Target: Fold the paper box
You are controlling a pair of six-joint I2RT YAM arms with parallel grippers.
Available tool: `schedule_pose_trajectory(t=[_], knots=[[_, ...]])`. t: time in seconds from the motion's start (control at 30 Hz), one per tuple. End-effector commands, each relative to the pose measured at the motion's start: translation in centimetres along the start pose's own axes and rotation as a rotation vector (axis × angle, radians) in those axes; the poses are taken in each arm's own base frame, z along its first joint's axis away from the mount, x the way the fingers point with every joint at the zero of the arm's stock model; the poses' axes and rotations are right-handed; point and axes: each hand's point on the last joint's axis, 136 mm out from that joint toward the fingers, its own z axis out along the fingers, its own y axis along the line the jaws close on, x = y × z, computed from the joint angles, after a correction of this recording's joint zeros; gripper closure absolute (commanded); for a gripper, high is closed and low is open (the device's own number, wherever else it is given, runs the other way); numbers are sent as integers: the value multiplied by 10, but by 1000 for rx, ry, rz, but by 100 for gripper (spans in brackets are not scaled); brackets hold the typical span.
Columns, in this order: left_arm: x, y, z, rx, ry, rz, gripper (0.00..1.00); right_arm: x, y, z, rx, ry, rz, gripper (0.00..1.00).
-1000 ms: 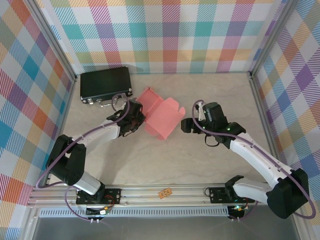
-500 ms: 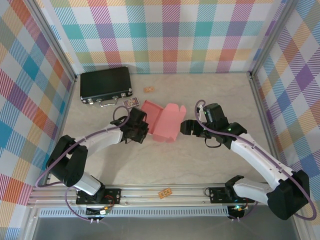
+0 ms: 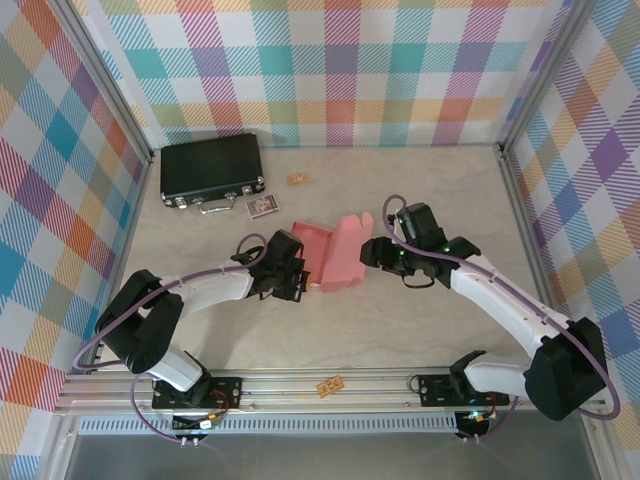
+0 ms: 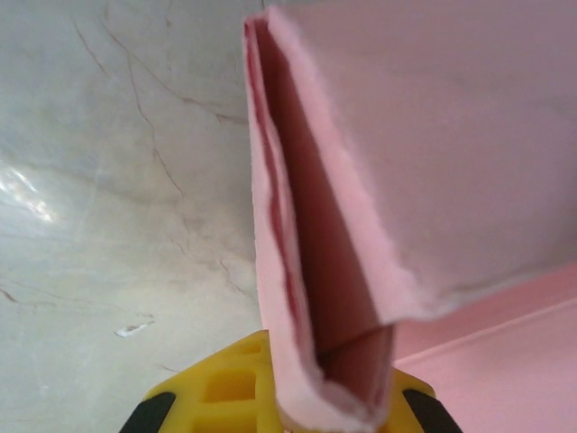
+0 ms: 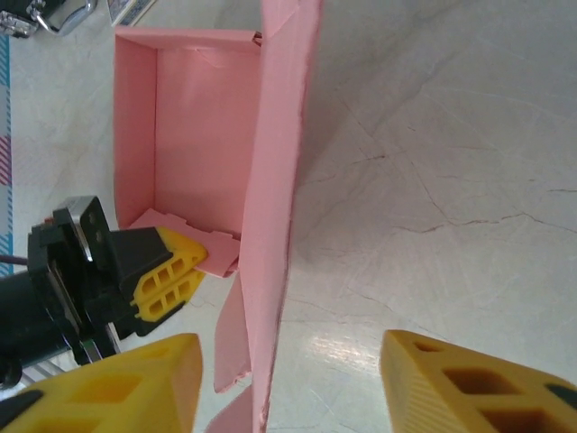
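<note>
Open-topped paper box [image 3: 336, 250] in left gripper [image 3: 299, 282]

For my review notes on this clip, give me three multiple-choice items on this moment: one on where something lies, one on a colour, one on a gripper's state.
1. Where does the black case lie?
A. At the far left corner of the table.
B. Between the arms' bases.
C. At the far right corner.

2. What colour is the paper box?
A. Blue.
B. White.
C. Salmon pink.

3. How do the jaws of the left gripper stand?
A. Wide open over bare table.
B. Shut on an edge of the paper box.
C. Shut on the case's handle.

Answers:
1 A: the top view shows it at the back, by the left wall.
2 C: the card is pink in every view.
3 B: the left wrist view shows folded card pinched between the yellow fingers.
</note>
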Motion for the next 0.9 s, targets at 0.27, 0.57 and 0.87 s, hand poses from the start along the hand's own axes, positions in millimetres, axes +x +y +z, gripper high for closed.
schedule_pose_trajectory(t=[0.27, 0.57, 0.87], knots=[[13, 9, 17, -16, 70, -60, 100, -16, 11, 6, -12, -4, 17, 59], [15, 12, 24, -13, 97, -75, 93, -21, 9, 13, 4, -6, 31, 80], [14, -3, 21, 49, 80, -23, 35, -30, 9, 4, 47, -26, 18, 87]])
